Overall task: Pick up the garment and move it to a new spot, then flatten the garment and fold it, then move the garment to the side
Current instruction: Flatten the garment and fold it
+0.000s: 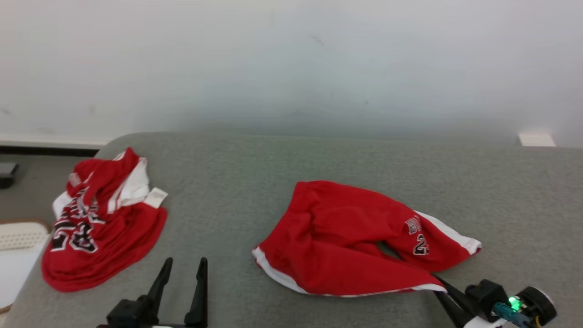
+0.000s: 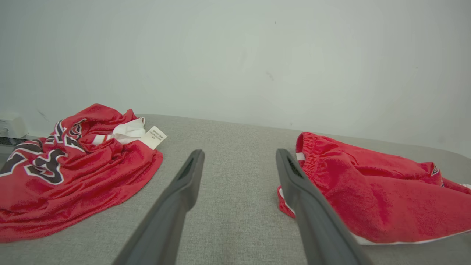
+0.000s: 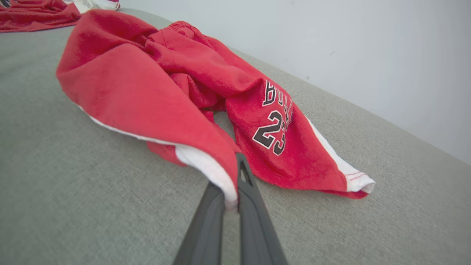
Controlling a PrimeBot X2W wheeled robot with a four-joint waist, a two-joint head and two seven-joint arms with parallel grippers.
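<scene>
The garment, a pair of red shorts (image 1: 346,237) with white trim and a black "23", lies crumpled on the grey padded table (image 1: 237,191), right of centre. My right gripper (image 1: 441,281) is at the shorts' near right corner, shut on the white-edged hem (image 3: 206,165). In the right wrist view that gripper (image 3: 235,184) pinches the hem, and the shorts (image 3: 147,84) spread away from it. My left gripper (image 1: 186,262) stands open above bare table near the front edge. The left wrist view has its fingers (image 2: 239,158) apart, with the shorts (image 2: 368,191) just right of the right finger.
A red jersey (image 1: 100,232) with black lettering and a white label lies bunched at the table's left end, also in the left wrist view (image 2: 66,173). A pale wall runs behind the table. A white perforated object (image 1: 18,234) sits beyond the left edge.
</scene>
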